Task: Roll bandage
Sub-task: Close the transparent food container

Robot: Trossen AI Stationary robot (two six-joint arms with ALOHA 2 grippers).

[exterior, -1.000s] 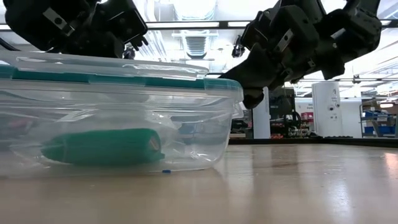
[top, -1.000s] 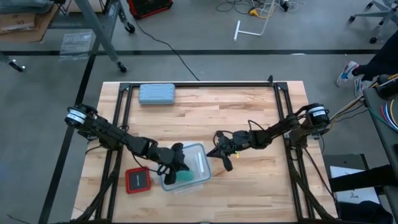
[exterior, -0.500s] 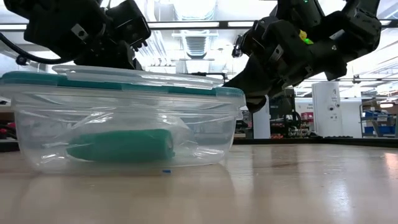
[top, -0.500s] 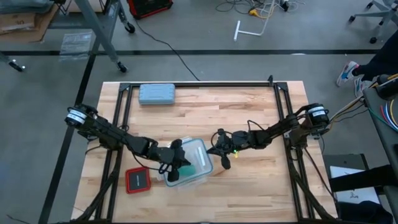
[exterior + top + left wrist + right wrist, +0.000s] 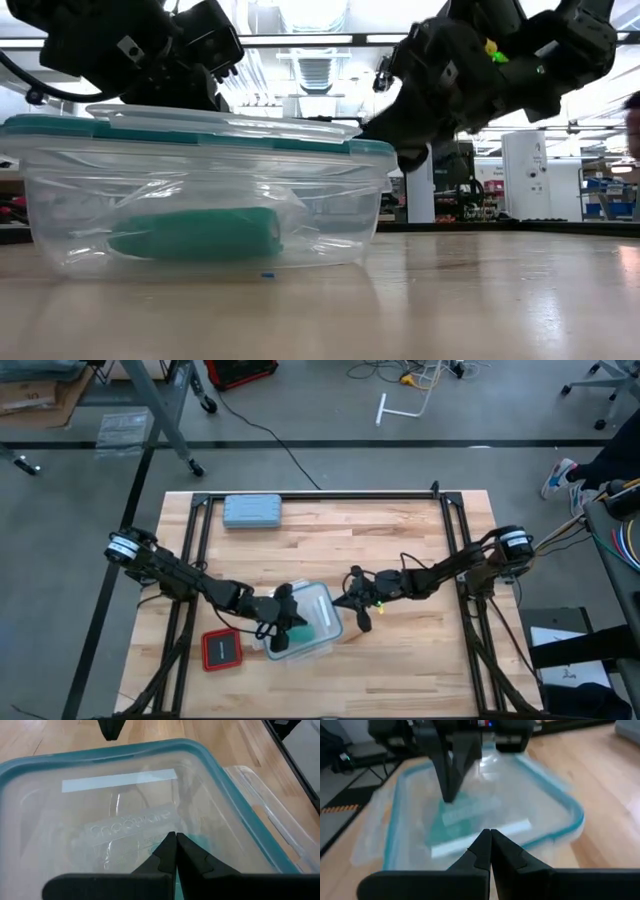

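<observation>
The bandage is a teal roll lying on its side on the floor of a clear plastic box. A teal-rimmed clear lid sits on the box. My left gripper is shut over the middle of the lid. My right gripper is shut at the box's right corner. My left gripper lays its shut fingertips on the top of the lid, near its middle. It comes slanting down from the table's left. The box stands flat on the table. My right gripper is shut beside the lid's rim; whether it touches the rim, I cannot tell.
A red and black square thing lies left of the box near the front edge. A grey-blue hard case sits at the far left. Bare wood stretches across the table's far and right parts.
The box with the bandage roll inside has slid a little away from the near edge and turned slightly under my left gripper. For the last half second it has lain still.
</observation>
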